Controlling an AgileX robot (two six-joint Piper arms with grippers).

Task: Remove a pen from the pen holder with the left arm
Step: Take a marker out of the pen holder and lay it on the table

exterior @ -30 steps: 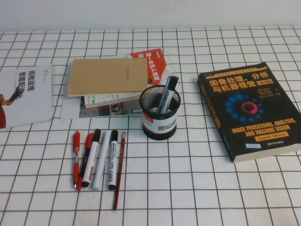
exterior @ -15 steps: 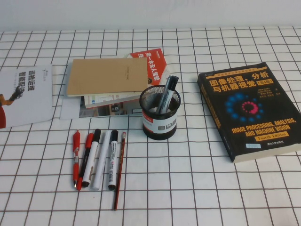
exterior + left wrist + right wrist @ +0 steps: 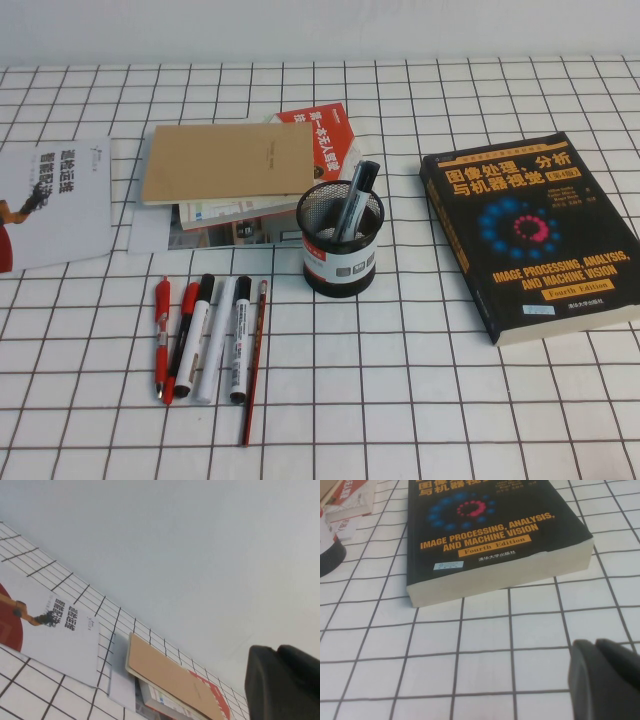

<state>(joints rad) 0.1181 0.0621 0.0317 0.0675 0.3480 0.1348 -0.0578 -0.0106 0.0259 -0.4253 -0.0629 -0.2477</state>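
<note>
place: office desk | evidence: textbook point(image 3: 530, 235), notebook point(image 3: 230, 165), mesh pen holder point(image 3: 340, 266)

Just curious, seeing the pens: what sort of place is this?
Probably a desk-like test table: mesh pen holder, textbook, pens in a row. Left gripper, shut, and right gripper sit beyond the high view.

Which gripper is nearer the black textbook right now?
Right. The right gripper hovers just off the black textbook's near edge; the left gripper is far off, beside the brochure.

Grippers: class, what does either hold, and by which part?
Nothing. Left gripper, shut, faces the brown notebook; right gripper hovers near the black textbook; pen sits in its holder.
</note>
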